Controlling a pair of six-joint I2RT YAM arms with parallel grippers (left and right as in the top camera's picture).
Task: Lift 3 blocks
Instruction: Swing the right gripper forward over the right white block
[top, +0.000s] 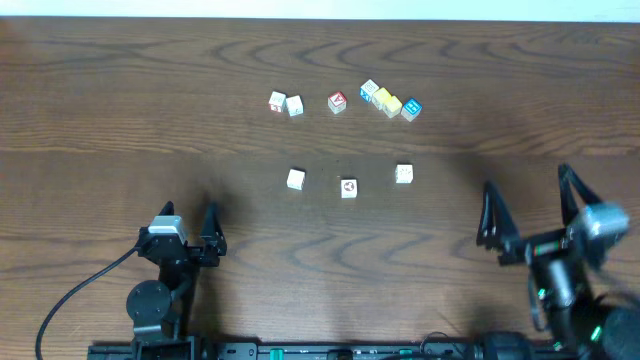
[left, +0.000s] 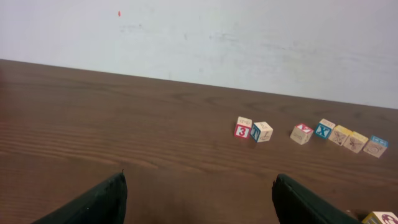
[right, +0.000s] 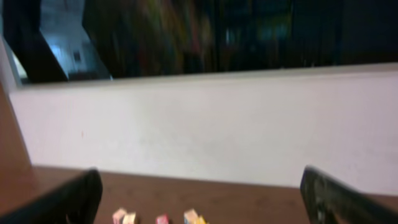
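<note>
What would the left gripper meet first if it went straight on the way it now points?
Probably the white wall behind the table: the left gripper points over bare table toward the far edge, and the nearest block lies well off to its right.

Overhead evenly lit, soft shadows; right gripper (top: 530, 205) smeared, probably motion blur; right wrist view soft, left sharp.

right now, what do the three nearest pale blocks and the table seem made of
Left block, middle block, right block: likely pale matte wood, cream faces with faint printed marks; too small to be sure. Table: dark wood or wood-look laminate, by its grain lines.
</note>
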